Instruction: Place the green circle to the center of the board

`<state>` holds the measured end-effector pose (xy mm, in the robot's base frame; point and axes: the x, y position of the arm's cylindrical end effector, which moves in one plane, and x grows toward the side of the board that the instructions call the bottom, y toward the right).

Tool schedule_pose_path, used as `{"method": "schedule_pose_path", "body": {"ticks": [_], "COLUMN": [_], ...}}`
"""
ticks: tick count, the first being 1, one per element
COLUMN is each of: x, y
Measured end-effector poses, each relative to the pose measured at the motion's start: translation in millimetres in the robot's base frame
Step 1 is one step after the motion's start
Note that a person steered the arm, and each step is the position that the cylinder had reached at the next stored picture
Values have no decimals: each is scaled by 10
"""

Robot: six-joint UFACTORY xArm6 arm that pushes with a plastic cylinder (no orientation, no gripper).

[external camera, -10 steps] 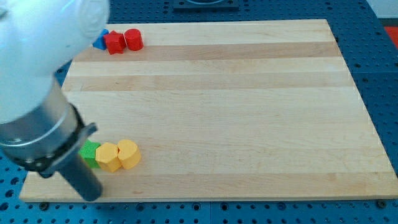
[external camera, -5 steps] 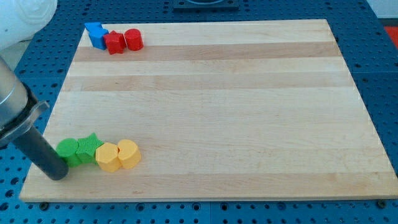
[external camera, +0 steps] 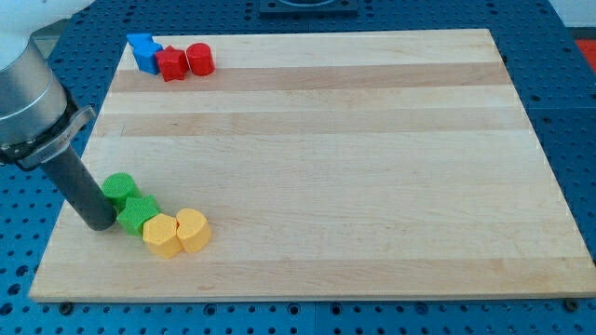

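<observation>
The green circle (external camera: 118, 187) lies near the board's left edge, low in the view. Just below and right of it sits a green star-shaped block (external camera: 139, 214), touching it. My tip (external camera: 97, 222) rests on the board right beside both green blocks, on their left, touching or almost touching them. The dark rod rises from the tip up and to the left, towards the grey arm body.
A yellow hexagon (external camera: 161, 235) and a yellow heart-shaped block (external camera: 193, 230) sit side by side against the green star's lower right. At the top left corner of the wooden board (external camera: 317, 149) stand a blue block (external camera: 143, 51), a red star-like block (external camera: 171, 63) and a red cylinder (external camera: 200, 59).
My tip has moved up and to the right along the left edge. The green circle has shifted up and now lies above the green star instead of to its left.
</observation>
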<state>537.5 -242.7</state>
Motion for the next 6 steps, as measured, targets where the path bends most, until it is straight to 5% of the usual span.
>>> {"method": "schedule_pose_path", "body": {"ticks": [3,6], "x": [-554,-1042], "y": [1,727]}}
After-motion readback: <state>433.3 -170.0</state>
